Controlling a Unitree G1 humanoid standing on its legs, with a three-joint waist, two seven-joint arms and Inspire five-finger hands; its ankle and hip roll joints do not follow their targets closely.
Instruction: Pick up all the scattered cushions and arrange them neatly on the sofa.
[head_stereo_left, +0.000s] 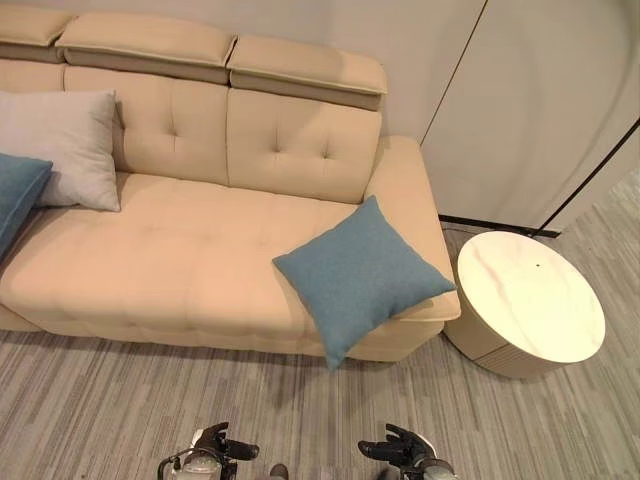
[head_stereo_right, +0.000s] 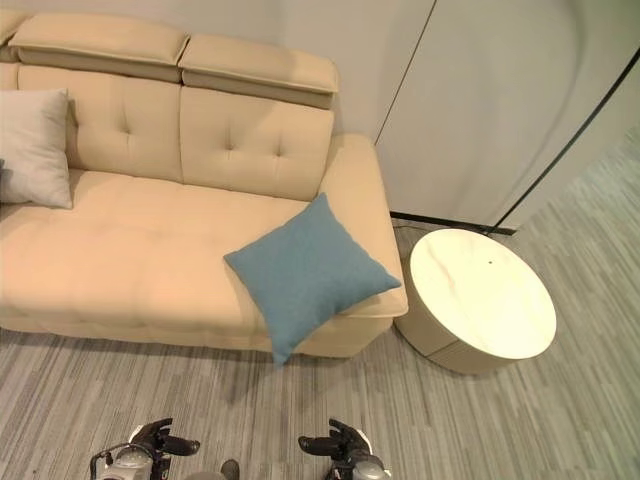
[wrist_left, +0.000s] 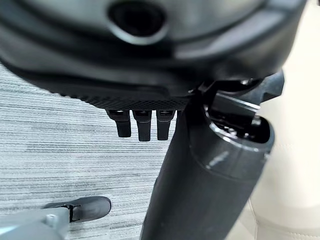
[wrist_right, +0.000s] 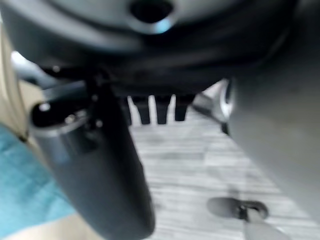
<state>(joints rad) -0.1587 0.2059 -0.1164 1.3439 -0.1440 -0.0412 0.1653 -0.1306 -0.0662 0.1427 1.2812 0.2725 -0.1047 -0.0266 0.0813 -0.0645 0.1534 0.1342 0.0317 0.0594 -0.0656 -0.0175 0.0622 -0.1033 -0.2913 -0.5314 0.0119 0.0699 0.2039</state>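
A blue cushion (head_stereo_left: 360, 275) lies tilted on the right end of the beige sofa (head_stereo_left: 180, 260). It leans on the armrest, and one corner hangs over the seat's front edge. A grey cushion (head_stereo_left: 65, 145) stands against the backrest at the left, with a second blue cushion (head_stereo_left: 15, 195) beside it at the far left. My left hand (head_stereo_left: 222, 447) and right hand (head_stereo_left: 395, 450) hang low over the carpet in front of the sofa, both open and holding nothing. The right wrist view catches blue fabric (wrist_right: 25, 190) past the thumb.
A round, pale side table (head_stereo_left: 530, 295) stands on the floor just right of the sofa's armrest. White wall panels (head_stereo_left: 530, 100) rise behind it. Grey striped carpet (head_stereo_left: 120, 400) runs between me and the sofa front.
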